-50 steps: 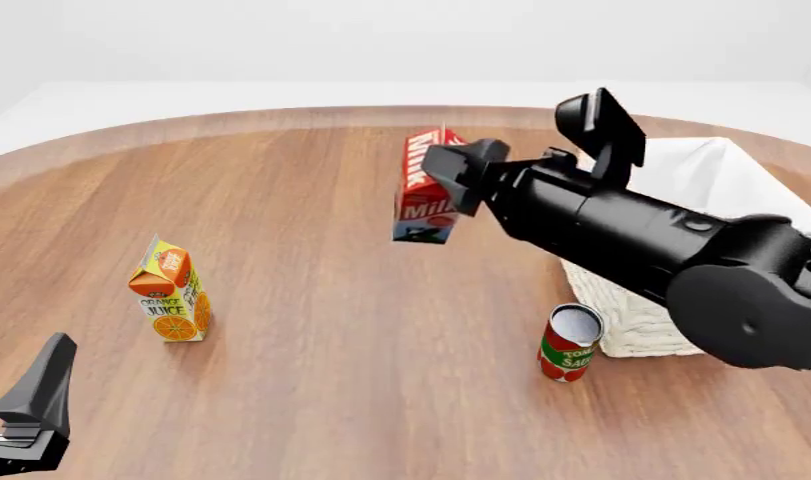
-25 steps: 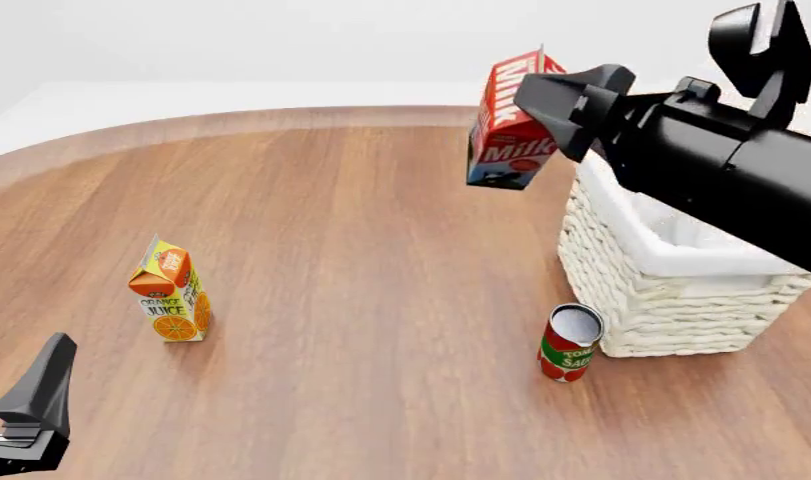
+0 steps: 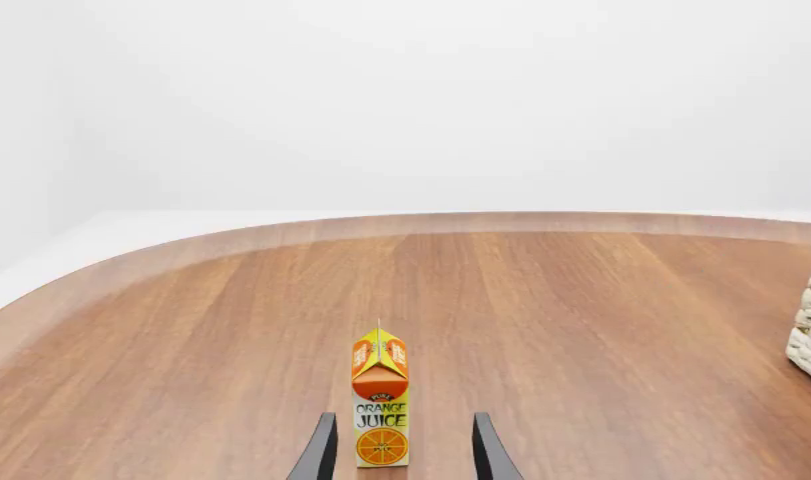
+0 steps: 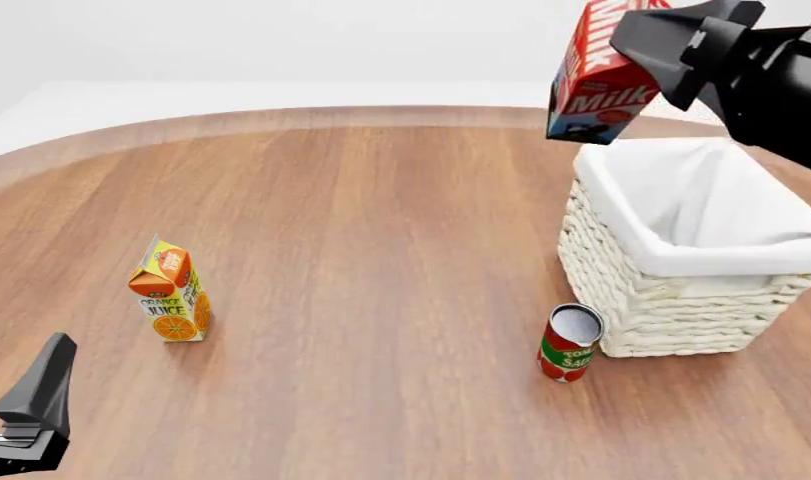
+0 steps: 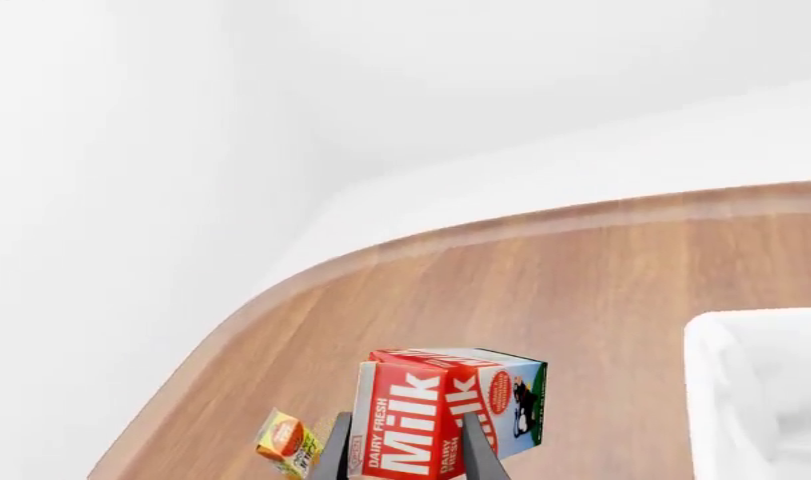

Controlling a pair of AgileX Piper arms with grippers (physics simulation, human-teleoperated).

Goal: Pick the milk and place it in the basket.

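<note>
Milk carried up toward basket.
Right tool (image 4: pixel 645 45) clenched on milk (image 4: pixel 595 72), risen and moved right since 0.5 s ago, now near basket (image 4: pixel 672 270) rim; left tool (image 3: pixel 400 450) released, idle.

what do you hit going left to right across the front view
left gripper at the bottom corner → orange juice carton → red can → basket. The milk, held in the air by the right gripper, sits over the can-to-basket stretch, so it is left out of the order.
</note>
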